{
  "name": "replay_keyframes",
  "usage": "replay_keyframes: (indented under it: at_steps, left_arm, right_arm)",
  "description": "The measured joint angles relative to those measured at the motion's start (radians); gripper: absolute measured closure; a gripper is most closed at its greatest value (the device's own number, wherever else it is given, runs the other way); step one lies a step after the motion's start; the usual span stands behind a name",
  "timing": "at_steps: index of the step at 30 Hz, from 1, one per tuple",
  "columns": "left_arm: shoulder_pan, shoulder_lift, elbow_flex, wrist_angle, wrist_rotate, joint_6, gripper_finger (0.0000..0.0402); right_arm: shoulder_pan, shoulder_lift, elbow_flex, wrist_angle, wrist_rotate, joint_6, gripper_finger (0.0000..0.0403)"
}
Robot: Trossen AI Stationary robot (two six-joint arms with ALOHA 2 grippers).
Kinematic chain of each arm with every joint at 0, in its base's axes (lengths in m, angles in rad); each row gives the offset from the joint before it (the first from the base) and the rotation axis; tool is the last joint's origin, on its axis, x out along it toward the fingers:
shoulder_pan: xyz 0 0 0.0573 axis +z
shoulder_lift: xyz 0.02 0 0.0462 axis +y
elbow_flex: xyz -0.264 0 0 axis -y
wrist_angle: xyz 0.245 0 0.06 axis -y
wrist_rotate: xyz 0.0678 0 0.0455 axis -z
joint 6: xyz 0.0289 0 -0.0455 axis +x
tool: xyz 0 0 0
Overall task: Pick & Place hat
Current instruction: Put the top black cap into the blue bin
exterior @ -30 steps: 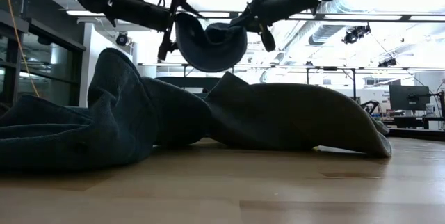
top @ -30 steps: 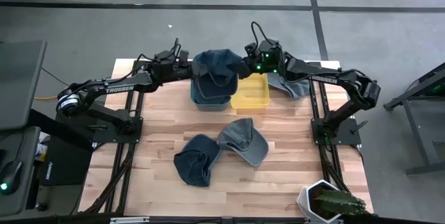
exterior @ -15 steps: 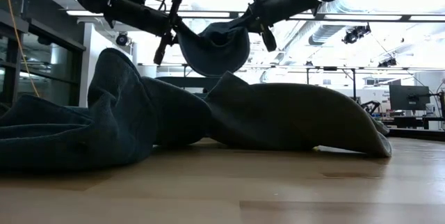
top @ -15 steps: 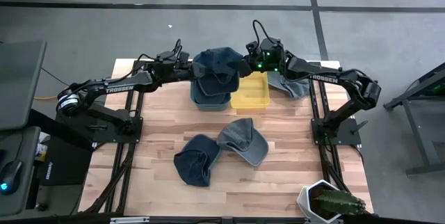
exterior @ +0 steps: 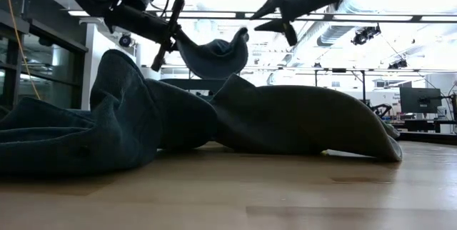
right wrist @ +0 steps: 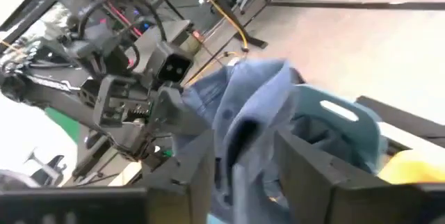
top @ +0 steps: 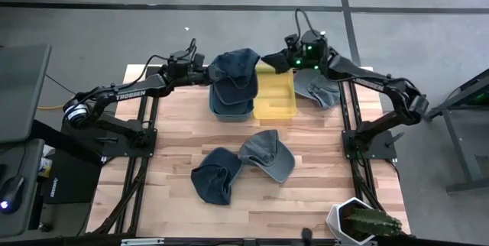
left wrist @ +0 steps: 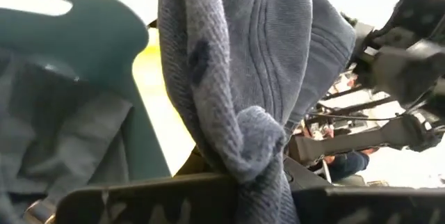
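A blue knitted hat [top: 233, 70] hangs from my left gripper [top: 205, 74] above the grey-blue bin [top: 231, 107]. The low view shows the hat [exterior: 212, 55] sagging to the right of that gripper [exterior: 168, 33]. My right gripper [top: 275, 61] is open and stands just off the hat's right side, over the far edge of the yellow bin [top: 275, 97]. Its wrist view has the hat [right wrist: 243, 113] ahead of its spread fingers [right wrist: 313, 168], and the left gripper [right wrist: 132, 106] beyond it. My left gripper pinches a bunched fold of the hat's left edge [left wrist: 254, 144] between its two fingers, coming nearly level from the table's left. The hat is lifted clear and droops slack from the hold, over the grey-blue bin [left wrist: 69, 78].
Two more blue hats [top: 266, 154] [top: 215, 176] lie in the middle of the wooden table, and a grey one [top: 317, 89] lies at the far right. The grey-blue bin holds further cloth. A potted plant [top: 359, 223] stands at the near right corner.
My right gripper has let go of the hat's right side and drawn back, up and toward the table's far right. The hat, earlier stretched between both grippers like a bowl, now hangs from the left gripper alone with its right side drooping.
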State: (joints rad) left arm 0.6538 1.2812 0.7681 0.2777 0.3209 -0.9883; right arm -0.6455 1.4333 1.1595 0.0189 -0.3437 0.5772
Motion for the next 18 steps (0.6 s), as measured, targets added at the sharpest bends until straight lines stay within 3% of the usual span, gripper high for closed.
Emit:
replay_keyframes:
  at_steps: [8, 15, 18]
  left_arm:
    - [0.078, 0.0, 0.0, -0.114, 0.075, 0.012, 0.0401]
    - [0.14, 0.0, 0.0, -0.138, 0.149, -0.01, 0.0401]
    - [0.155, 0.002, 0.04, -0.247, 0.172, 0.019, 0.0401]
  right_arm:
    - [-0.083, -0.099, 0.0, -0.162, -0.007, -0.062, 0.0196]
    - [-0.088, -0.117, -0.001, -0.231, -0.006, -0.068, 0.0175]
    - [-0.088, -0.116, -0.001, -0.246, -0.005, -0.085, 0.0174]
